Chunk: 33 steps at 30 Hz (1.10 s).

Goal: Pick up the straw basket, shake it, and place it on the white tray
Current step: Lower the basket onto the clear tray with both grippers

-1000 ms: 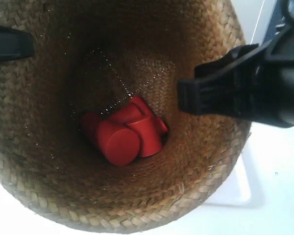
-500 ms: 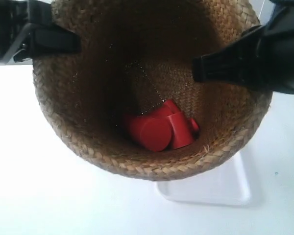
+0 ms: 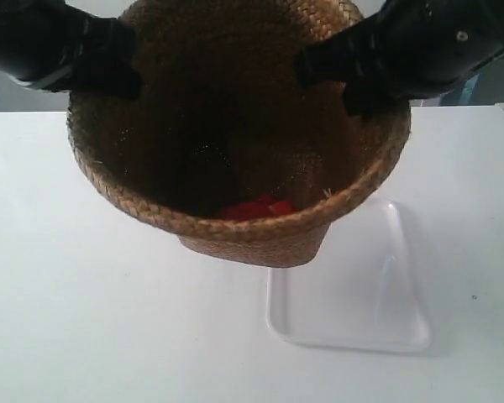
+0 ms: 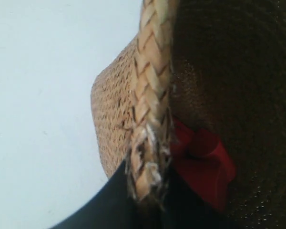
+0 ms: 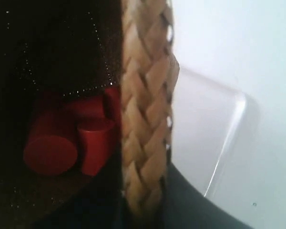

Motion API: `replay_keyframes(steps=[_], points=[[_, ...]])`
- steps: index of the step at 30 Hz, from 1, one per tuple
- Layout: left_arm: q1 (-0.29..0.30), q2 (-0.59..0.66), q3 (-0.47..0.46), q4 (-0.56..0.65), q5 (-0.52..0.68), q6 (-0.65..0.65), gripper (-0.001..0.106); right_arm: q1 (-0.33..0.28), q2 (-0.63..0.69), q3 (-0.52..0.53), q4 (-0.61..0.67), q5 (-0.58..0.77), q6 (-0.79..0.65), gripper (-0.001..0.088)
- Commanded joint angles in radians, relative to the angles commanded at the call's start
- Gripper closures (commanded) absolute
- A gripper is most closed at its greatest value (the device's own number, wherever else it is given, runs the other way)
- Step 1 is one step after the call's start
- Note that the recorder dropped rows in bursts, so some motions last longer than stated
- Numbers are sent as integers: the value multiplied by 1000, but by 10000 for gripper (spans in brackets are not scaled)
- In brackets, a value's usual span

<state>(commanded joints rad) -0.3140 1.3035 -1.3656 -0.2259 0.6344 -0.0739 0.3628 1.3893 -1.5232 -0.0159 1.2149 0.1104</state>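
The straw basket (image 3: 254,242) is held between both arms, its mouth tipped toward the exterior camera and its base low over the far left corner of the white tray (image 3: 353,312). Whether the base touches the tray or the table I cannot tell. The left gripper (image 3: 109,74) is shut on the braided rim (image 4: 152,95) at the exterior view's left, one finger inside and one outside. The right gripper (image 3: 340,74) is shut on the opposite rim (image 5: 145,119), with the tray (image 5: 202,129) just beside it. Red cylinders (image 3: 256,207) lie at the basket's bottom.
The red cylinders (image 5: 62,148) are piled against the lower inner wall, also showing as red shapes (image 4: 202,162) in the left wrist view. The white table (image 3: 109,319) spreads to the front and left of the basket. A grey edge stands at the far right (image 3: 487,88).
The basket has gone down and away from the exterior camera with both arms. It filled the view before; now the tray and table show below it, and the cylinders are mostly hidden behind the near rim.
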Motion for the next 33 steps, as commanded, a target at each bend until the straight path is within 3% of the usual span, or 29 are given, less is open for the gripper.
replay_keyframes(steps=[4,7,9,12,14,18,23,33], points=[[-19,25,-16,19,1,-38,1053,-109,49,-65,22,6,-36,868],[-80,56,-20,28,-7,-65,1053,-204,54,-67,146,6,-66,868],[-124,83,-20,86,-43,-140,1053,-252,64,-67,154,6,-68,868],[-177,135,-25,274,-100,-318,1053,-314,102,-67,154,6,-73,868],[-199,180,-53,353,-90,-391,1053,-324,104,-67,153,6,-76,868],[-213,252,-134,345,-83,-418,1053,-326,104,-58,99,6,-91,868],[-237,361,-227,340,2,-423,1053,-405,104,7,116,6,-94,868],[-272,433,-252,317,12,-427,1053,-432,104,95,110,6,-110,868]])
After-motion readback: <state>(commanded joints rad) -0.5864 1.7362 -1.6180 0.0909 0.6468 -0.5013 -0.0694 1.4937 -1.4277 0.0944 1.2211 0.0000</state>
